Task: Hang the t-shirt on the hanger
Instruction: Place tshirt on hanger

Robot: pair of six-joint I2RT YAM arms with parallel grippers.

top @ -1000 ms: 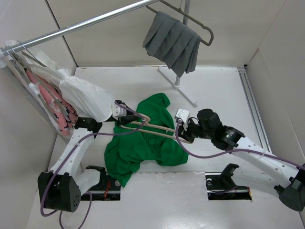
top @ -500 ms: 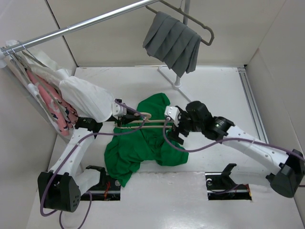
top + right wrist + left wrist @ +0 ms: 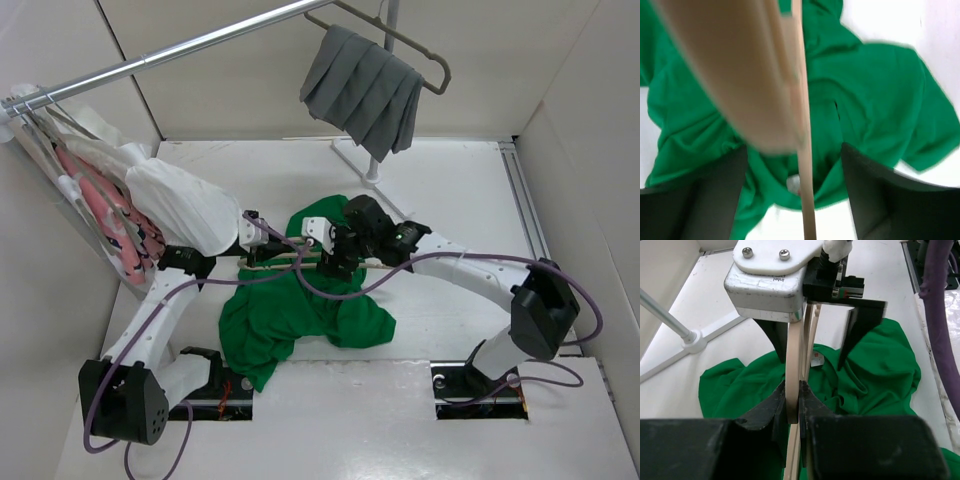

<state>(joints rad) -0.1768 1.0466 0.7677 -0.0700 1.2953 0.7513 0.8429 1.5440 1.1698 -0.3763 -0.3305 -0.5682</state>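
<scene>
Top external: white table [image 3: 460,190], walls [image 3: 250,90], green t-shirt [image 3: 300,315]; left jaws clamped on hanger [image 3: 792,365], right jaws apart.

Setting: a robotics laboratory test cell, not a home or shop.

Indicators:
- The left arm [image 3: 150,320] and right arm [image 3: 470,275] are bolted side by side at the near edge of a white surface [image 3: 450,190], on black base mounts [image 3: 475,385].
- Purple cables [image 3: 440,262] run exposed along both arms.
- Plain white wall panels [image 3: 250,70] enclose the surface beyond and to either side of the left hand [image 3: 262,250] and right hand [image 3: 322,262].
- A metal rail [image 3: 200,42] on a floor stand [image 3: 375,175] crosses beyond both hands. It carries a grey pleated cloth [image 3: 362,90] beyond the right hand and white garments [image 3: 180,205] to the left of the left hand.
</scene>
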